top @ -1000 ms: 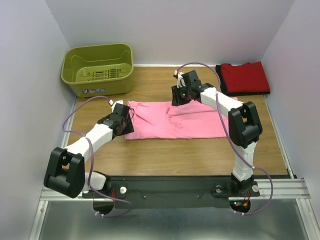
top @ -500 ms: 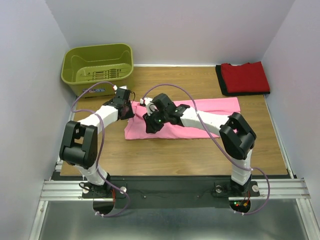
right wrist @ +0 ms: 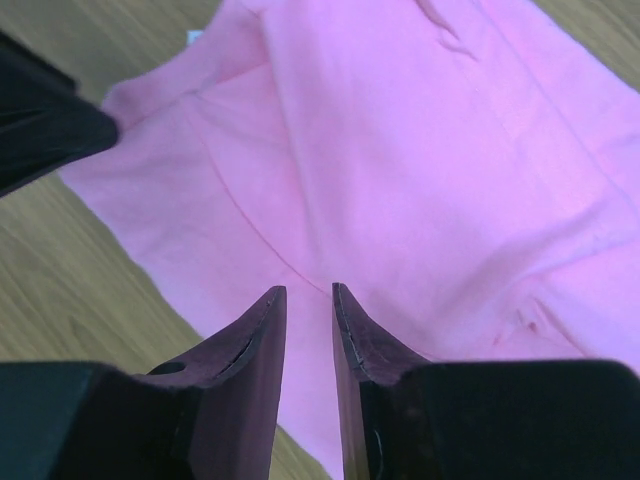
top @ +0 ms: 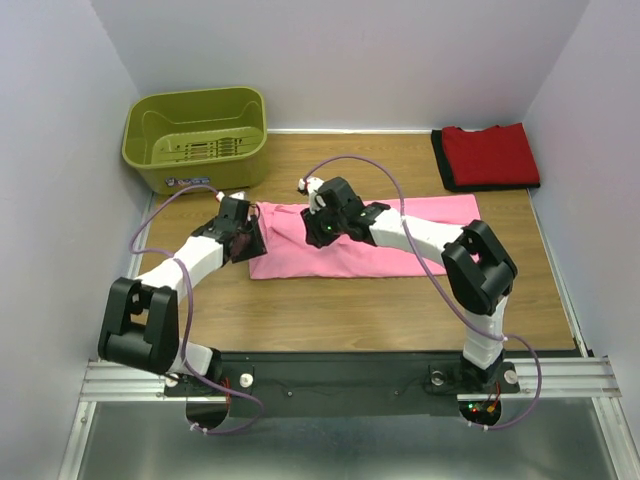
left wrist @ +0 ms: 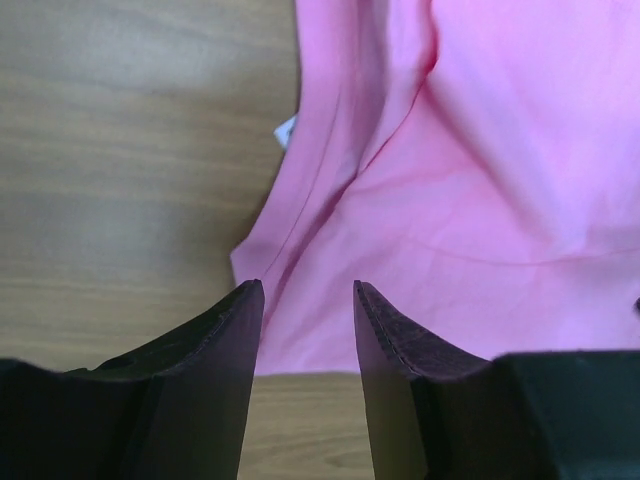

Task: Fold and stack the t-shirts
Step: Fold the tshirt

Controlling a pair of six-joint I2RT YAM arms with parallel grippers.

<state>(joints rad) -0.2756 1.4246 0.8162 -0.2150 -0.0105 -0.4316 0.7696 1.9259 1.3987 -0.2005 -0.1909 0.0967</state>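
From above only, red t-shirt (top: 490, 155), olive basket (top: 205, 170)

Spread t-shirt (top: 380, 250) flat on table (top: 330, 300), directly under the jaws of the right gripper (right wrist: 308, 292), its end edge just ahead of the jaws of the left gripper (left wrist: 308, 290). Basket (top: 195, 135) stands beyond the left jaws, off to their left. Folded t-shirt (top: 490, 155) lies well behind the right jaws, at the far corner.

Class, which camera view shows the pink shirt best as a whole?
The top view: it takes in the pink shirt nearly from end to end. Each wrist view catches only a part of it, close up.
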